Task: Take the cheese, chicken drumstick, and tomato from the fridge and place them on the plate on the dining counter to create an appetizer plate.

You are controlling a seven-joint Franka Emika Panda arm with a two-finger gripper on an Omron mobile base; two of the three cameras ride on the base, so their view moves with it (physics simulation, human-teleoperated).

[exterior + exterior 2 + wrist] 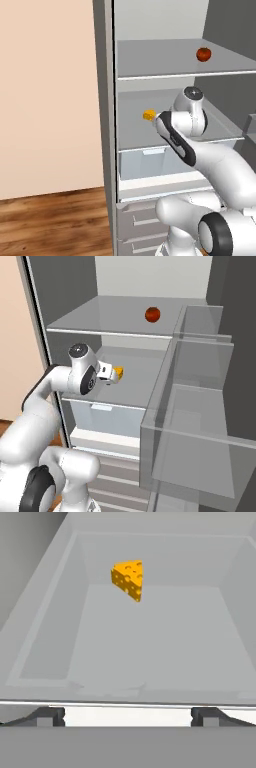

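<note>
The cheese point(128, 578) sits about halfway back on the fridge's point(105, 100) middle shelf point(150, 642), ahead of the gripper point(128, 716) and centred in the hand view — well apart from both fingertips point(47, 716). The jaws stand wide, released, with nothing between them. From the base views the hand point(106, 372) is at the shelf's front edge, the wedge point(149, 115) just beyond it. Bare shelf floor lies between hand and cheese; side walls close in left and right. The tomato point(203, 54) rests on the upper shelf point(115, 318) — about halfway back.
</note>
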